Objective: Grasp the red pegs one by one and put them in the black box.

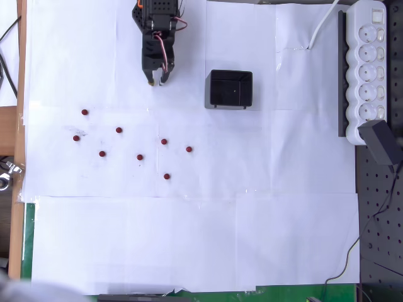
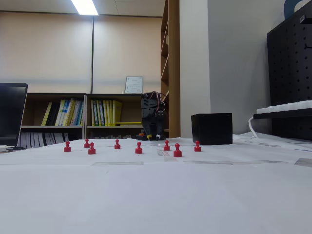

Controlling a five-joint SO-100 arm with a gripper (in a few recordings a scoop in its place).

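Observation:
Several small dark-red pegs lie scattered on the white paper, from the leftmost peg to the rightmost peg and the nearest peg. In the fixed view they stand upright in a loose row, for example one peg. The black box sits right of the arm and nothing shows inside it; the fixed view has it behind the pegs at the right. My black gripper hangs at the top, left of the box and well above the pegs, with its jaws slightly open and nothing in them.
A white power strip with a black adapter lies along the right edge beside a black perforated board. A white cable runs in at the top right. The wooden table edge borders the paper on the left.

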